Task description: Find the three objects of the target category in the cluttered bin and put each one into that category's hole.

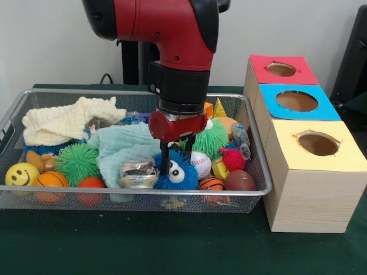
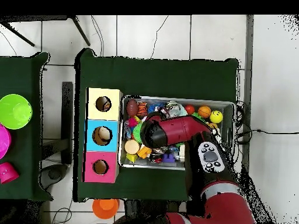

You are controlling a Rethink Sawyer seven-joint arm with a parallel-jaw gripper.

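Two fingers (image 1: pixel 165 160) astride blue fuzzy ball (image 1: pixel 175 172)

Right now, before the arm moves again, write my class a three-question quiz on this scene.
1. True or false: in the front view, the yellow-ringed hole is the one nearest the camera.
2. Inside the bin, what lies directly below the end effector? A) smiley ball B) blue fuzzy ball with eyes C) cream cloth
3. Fill in: between the yellow-ringed hole and the red-ringed hole sits the ___-ringed hole.

Key: 1 true. 2 B, the blue fuzzy ball. 3 blue, the blue-ringed hole.
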